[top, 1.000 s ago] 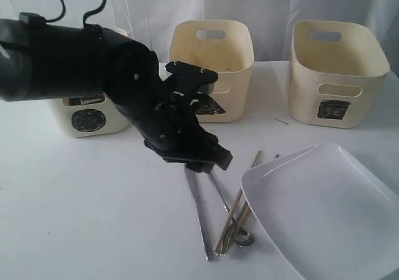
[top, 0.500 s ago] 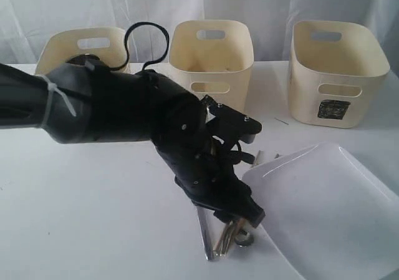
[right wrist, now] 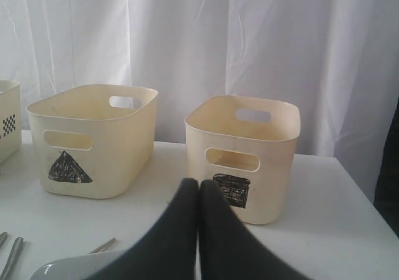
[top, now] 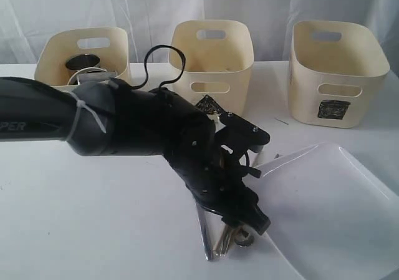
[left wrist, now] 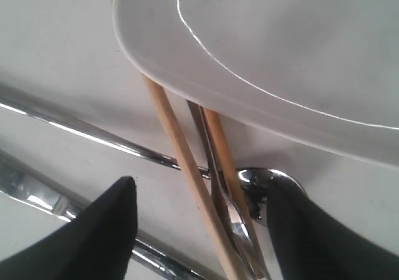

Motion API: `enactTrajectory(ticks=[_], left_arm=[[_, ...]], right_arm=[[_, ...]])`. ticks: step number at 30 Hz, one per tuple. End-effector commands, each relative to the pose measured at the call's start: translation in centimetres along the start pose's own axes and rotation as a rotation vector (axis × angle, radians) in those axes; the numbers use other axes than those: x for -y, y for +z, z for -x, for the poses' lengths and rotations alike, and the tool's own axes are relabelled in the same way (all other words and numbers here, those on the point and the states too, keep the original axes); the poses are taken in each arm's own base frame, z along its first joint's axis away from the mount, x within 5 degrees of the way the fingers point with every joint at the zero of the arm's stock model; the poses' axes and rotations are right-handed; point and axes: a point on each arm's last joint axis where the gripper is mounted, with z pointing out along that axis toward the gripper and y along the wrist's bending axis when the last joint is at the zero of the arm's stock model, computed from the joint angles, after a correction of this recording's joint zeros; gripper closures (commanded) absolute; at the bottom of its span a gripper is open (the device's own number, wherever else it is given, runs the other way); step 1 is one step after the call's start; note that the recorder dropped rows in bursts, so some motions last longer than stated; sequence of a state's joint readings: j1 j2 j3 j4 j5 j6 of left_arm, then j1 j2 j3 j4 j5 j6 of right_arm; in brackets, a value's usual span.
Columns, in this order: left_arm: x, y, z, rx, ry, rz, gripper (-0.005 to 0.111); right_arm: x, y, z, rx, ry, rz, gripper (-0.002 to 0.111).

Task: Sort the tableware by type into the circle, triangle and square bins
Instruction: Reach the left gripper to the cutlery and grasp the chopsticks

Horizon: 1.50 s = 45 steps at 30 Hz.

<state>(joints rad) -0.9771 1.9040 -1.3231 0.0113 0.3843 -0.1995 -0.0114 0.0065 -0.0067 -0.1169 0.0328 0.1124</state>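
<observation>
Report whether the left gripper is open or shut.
Open: the left gripper has its fingers wide apart, either side of the chopsticks.

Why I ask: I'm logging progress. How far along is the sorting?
Done: steel vessels sit in the left cream plastic tub. In hand: nothing yet; the open left gripper straddles the wooden chopsticks. Left: chopsticks, steel cutlery and the large white square plate; the right gripper is shut, empty.

Your left arm point(top: 124, 127) is black, with rounded casing, a white cable tie point(top: 83, 115) round it, pale lettering point(top: 15, 126) ending "PER" and a black cable point(top: 163, 46) looping off it. Small bright screws point(top: 229, 113) stud the wrist bracket point(top: 242, 132). Left fingers point(left wrist: 103, 227) and right fingers point(right wrist: 181, 230) are matte black, tapered.
</observation>
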Motion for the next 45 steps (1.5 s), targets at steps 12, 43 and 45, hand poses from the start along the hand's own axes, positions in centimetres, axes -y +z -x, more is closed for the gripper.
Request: enactTrajectory(ticks=[12,43,45], left_arm=[[0.0,1.8,-0.3,0.000,0.023,0.002,0.043],[-1.3,3.2,-0.8,-0.036,0.062,0.049,0.057],[-1.3,3.2,-0.8,-0.041,0.062,0.049,0.062]], right_arm=[[0.0,0.0,-0.2,0.002,-0.010,0.003,0.108],[0.0,0.0,-0.2,0.002,-0.010,0.003,0.108],[0.0,0.0,-0.2,0.002,-0.010,0.003,0.108]])
